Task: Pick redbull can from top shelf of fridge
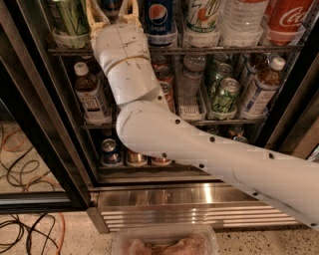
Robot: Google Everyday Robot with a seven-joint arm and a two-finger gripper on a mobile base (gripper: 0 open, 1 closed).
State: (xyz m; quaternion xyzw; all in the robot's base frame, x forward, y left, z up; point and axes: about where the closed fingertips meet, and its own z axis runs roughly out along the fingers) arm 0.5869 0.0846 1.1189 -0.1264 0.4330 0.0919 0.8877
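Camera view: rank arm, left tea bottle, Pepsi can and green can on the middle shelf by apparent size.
Arm
Left tea bottle
Pepsi can and green can: alike; Pepsi cropped by the frame.
The end effector sits at top edge, left of Pepsi can.

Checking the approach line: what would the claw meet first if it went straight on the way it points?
Likely whatever is behind the redbull can, which is already held in the claw; depth is unclear.
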